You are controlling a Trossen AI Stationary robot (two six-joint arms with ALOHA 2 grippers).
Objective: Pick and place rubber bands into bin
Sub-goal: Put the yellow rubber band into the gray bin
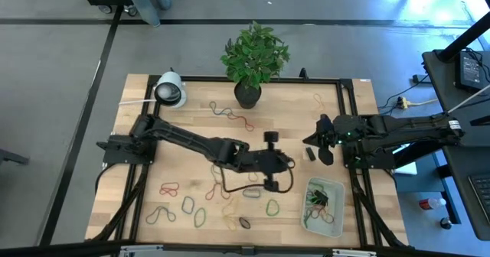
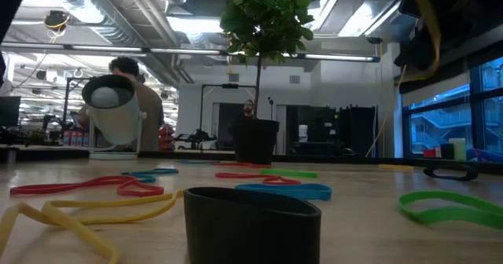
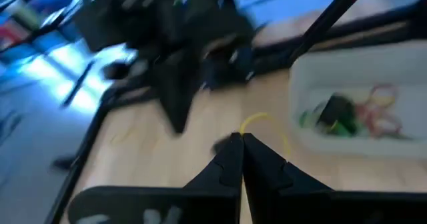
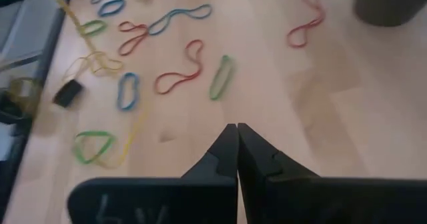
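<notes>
We found the left tool (image 1: 288,164) pressed together on a yellow rubber band, mid-worktop, just left of the bin (image 1: 334,185). The right tool (image 1: 315,139) was likewise shut, farther back on the right. The bin already held some rubber bands (image 1: 315,200); many lay loose near-left. Judgement: carry the held band over the bin and spread the fingers first, then descend squarely over a single isolated band, avoiding tangled ones.

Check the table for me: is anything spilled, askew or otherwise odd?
Nothing looks damaged. Loose rubber bands lie scattered over the table, as the job expects; some already sit in the bin. The plant pot stands upright.
</notes>
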